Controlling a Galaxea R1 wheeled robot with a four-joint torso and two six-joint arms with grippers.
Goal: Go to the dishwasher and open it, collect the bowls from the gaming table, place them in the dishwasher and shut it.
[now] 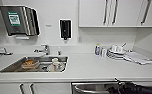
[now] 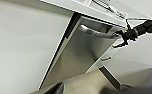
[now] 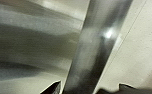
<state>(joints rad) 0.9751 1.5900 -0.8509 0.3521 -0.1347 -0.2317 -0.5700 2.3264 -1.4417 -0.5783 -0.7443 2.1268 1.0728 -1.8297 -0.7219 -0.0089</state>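
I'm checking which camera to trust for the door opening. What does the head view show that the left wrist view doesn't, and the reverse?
Head view alone: the sink with dishes in it, the tap, the paper towel dispenser, a stack of plates and the wall cupboards.

Left wrist view alone: the dishwasher front down its whole height, and the white panel beside it.

Both: the worktop edge, the dishwasher's bar handle, and the right gripper at that handle.
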